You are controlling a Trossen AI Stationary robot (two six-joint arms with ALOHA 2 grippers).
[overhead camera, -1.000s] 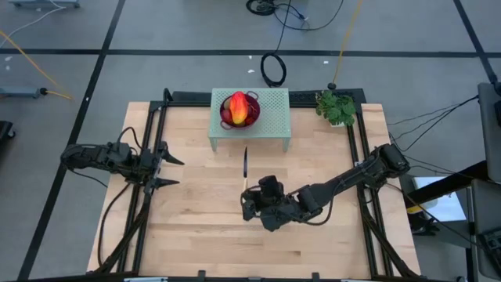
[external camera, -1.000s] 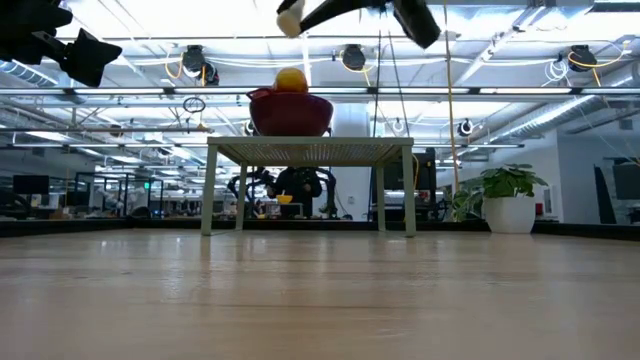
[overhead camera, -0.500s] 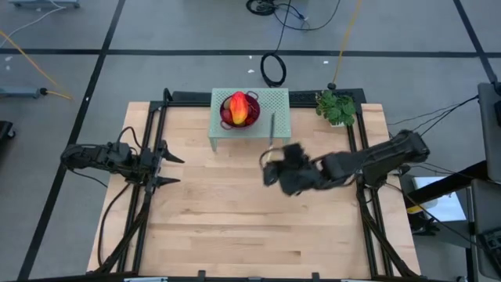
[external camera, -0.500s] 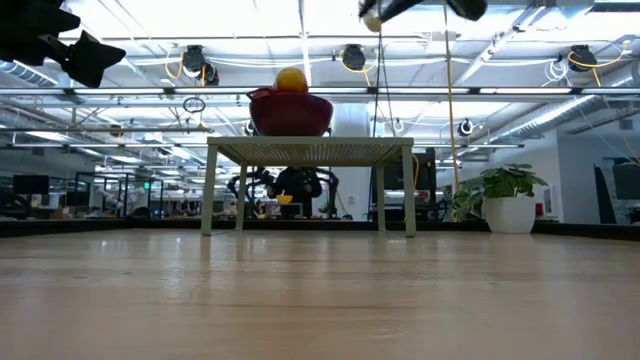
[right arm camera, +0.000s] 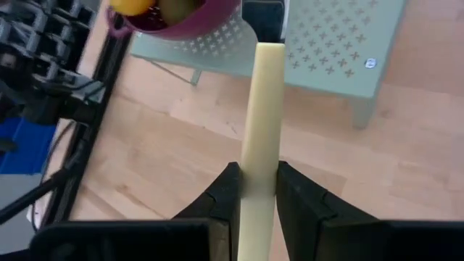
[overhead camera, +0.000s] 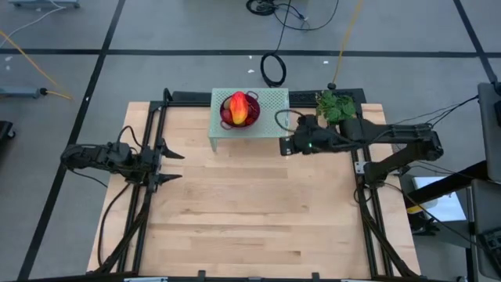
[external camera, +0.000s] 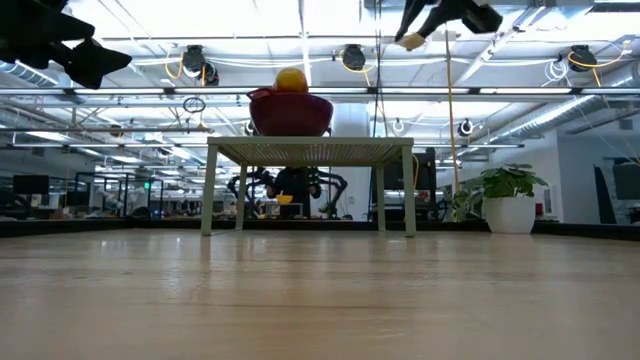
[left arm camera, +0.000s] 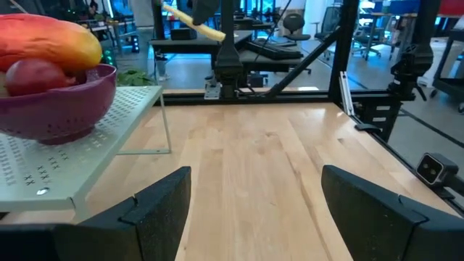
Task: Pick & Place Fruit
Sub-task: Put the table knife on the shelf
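Fruit point(overhead camera: 239, 109) heaped in purple colander point(overhead camera: 252, 101), upper centre. Likely light, rigid, smooth; grasp across the middle. Right gripper point(right arm camera: 251, 190) clamps knife handle point(right arm camera: 259, 138); left gripper point(overhead camera: 166, 166) spread, centre-left.

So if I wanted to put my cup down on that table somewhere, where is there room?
Most of the wooden table is bare: the whole stretch in front of the green stand, between the two arms. It is crowded at the stand, where the purple bowl holds the fruit and the right gripper holds a knife. The left gripper waits at the left edge.
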